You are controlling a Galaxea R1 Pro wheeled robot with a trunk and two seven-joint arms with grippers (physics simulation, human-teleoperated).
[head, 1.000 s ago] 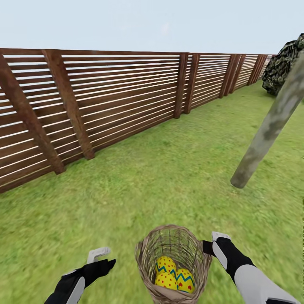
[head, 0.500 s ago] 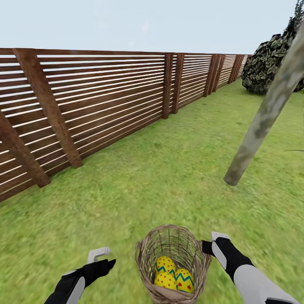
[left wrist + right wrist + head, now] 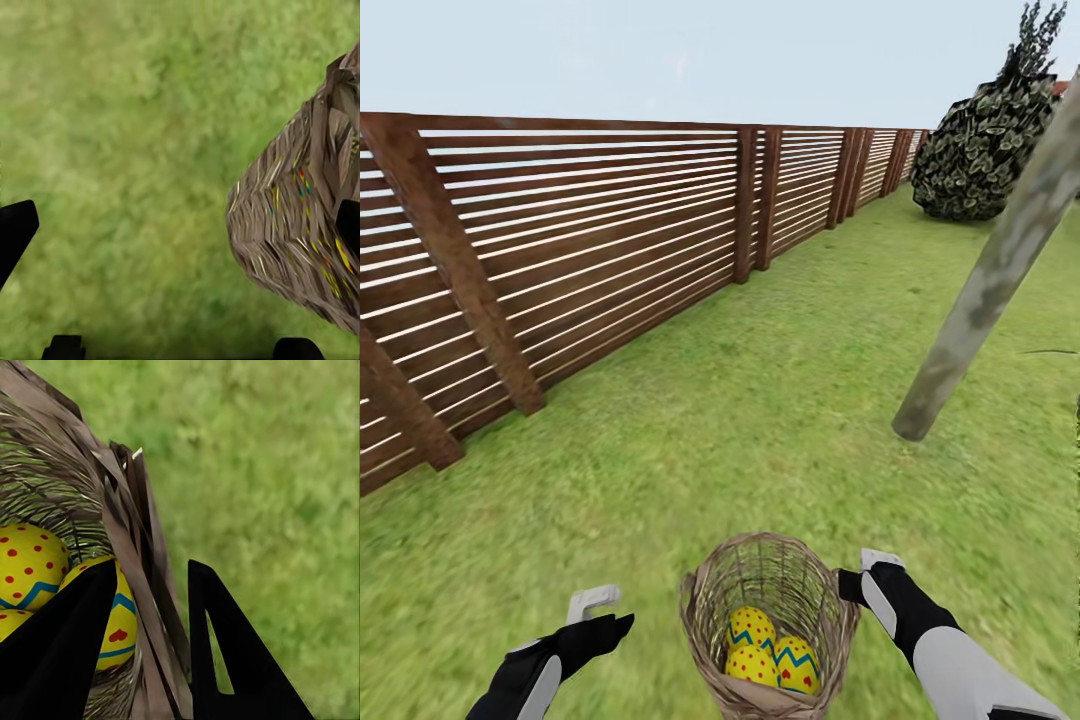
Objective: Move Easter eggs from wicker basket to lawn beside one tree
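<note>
The wicker basket (image 3: pixel 770 610) sits low in the head view, tilted, with three yellow Easter eggs (image 3: pixel 755 664) lying together in its bottom. My right gripper (image 3: pixel 863 572) is shut on the basket's right rim. In the right wrist view its two black fingers (image 3: pixel 217 637) straddle the woven wall (image 3: pixel 139 577), with eggs (image 3: pixel 30 562) just inside. My left gripper (image 3: pixel 605 612) hangs open to the left of the basket, apart from it; the basket's side (image 3: pixel 300 225) shows by one finger. The leaning grey-green tree trunk (image 3: pixel 985 295) meets the lawn (image 3: pixel 740 420) ahead to the right.
A brown slatted wooden fence (image 3: pixel 560 250) runs along the left and recedes to the far right. A dark leafy bush (image 3: pixel 980 150) stands at the far right by the fence. Open grass lies between me and the trunk.
The whole view has swung to the right: the fence posts and the trunk's base slid left and the bush came further into view. Basket and both grippers keep their places in the picture.
</note>
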